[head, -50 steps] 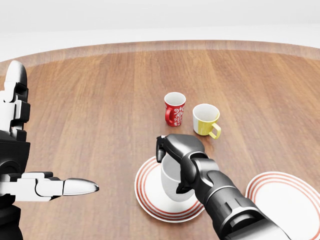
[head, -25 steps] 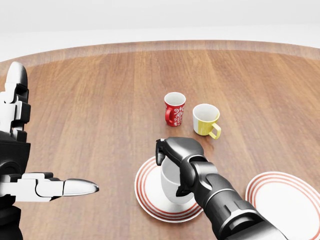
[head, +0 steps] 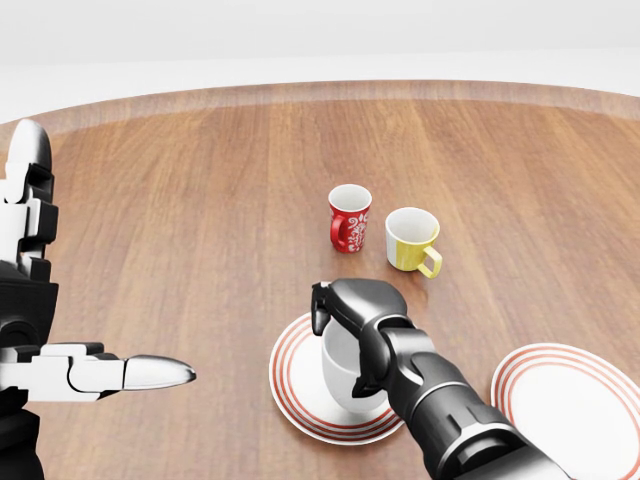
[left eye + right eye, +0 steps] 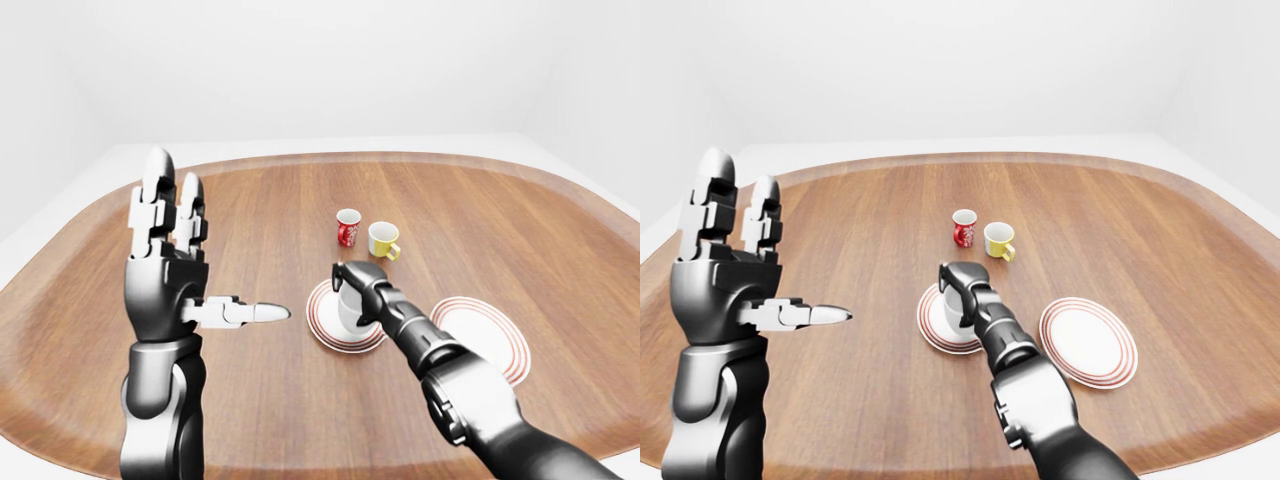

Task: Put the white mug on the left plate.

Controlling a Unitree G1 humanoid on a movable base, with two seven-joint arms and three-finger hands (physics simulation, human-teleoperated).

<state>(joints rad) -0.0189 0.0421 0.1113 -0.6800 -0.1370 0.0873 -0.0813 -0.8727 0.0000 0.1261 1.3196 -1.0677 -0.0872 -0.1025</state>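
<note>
White mug (image 3: 345, 370) stands on the left plate (image 3: 292, 388), the right hand (image 3: 352, 312) closed over its rim and wall, left hand (image 4: 165, 270) raised with fingers spread, idle; placement step nearly complete, next move requires finger release and vertical withdrawal.

No legible text, labels, brands, numbers or signs, red mug (image 3: 349, 217) bearing white swirl ornament only, possibly not lettering though too small to be sure, left plate (image 3: 290, 385) and right plate (image 3: 570, 400) carrying plain red rim rings
</note>
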